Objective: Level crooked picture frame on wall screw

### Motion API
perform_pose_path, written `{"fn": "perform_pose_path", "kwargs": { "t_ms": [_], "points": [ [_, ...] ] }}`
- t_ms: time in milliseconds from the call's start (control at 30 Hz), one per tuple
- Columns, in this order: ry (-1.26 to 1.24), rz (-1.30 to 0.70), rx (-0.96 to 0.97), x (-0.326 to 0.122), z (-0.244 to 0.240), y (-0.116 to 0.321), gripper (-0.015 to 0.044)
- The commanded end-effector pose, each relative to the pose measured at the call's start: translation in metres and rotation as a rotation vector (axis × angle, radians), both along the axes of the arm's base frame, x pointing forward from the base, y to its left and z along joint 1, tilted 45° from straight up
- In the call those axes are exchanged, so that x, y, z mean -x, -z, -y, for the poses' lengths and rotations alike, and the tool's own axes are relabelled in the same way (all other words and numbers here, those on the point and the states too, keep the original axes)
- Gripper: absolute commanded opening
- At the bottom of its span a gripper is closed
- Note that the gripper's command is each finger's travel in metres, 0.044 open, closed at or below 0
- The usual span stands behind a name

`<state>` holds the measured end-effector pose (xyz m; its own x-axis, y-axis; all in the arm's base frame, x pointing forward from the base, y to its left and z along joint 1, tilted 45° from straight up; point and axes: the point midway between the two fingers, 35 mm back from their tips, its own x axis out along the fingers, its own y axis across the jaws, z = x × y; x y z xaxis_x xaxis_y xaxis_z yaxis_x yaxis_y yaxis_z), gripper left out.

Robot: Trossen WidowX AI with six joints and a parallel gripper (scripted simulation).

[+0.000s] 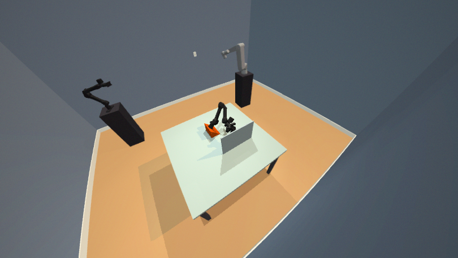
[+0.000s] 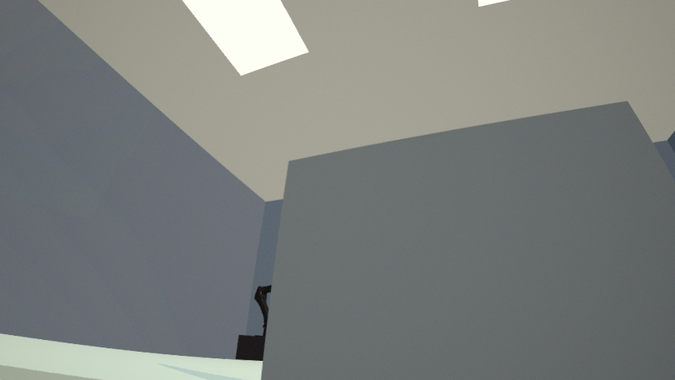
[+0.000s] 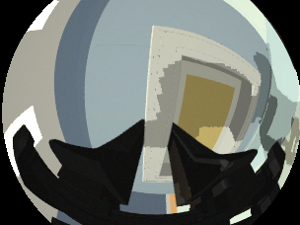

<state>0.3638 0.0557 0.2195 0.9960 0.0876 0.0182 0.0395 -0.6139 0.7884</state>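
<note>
The picture frame (image 3: 164, 46) has a pale border, a grey inner band and a gold-brown centre. It is against the grey-blue wall panel (image 3: 115, 79) (image 1: 237, 137) (image 2: 462, 245) in the wrist view. My gripper (image 3: 156, 124) (image 1: 230, 127) is shut on the frame's pale edge strip, one black finger outside the edge and the other over its front. The top view shows the arm behind the panel, and the exterior view shows only the panel's blank side. The screw and the notched strip are hidden. The wide-angle wrist view does not show clearly how much the frame tilts.
The panel stands upright on the pale table (image 1: 189, 179). My arm rises from an orange base (image 1: 211, 130). A black arm (image 1: 96, 91) on a dark pedestal (image 1: 123, 126) is at the left; a grey arm (image 1: 240, 56) on another pedestal (image 1: 243, 89) is behind the table.
</note>
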Motion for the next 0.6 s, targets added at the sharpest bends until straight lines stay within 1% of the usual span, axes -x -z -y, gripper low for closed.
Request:
{"fn": "perform_pose_path", "kwargs": {
  "t_ms": [0,567],
  "points": [
    [-0.004,-0.001,-0.005,-0.0001,-0.0001,-0.0005,0.0000],
    [-0.004,-0.001,-0.005,-0.0003,0.0036,-0.0046,0.0000]
  ]
}}
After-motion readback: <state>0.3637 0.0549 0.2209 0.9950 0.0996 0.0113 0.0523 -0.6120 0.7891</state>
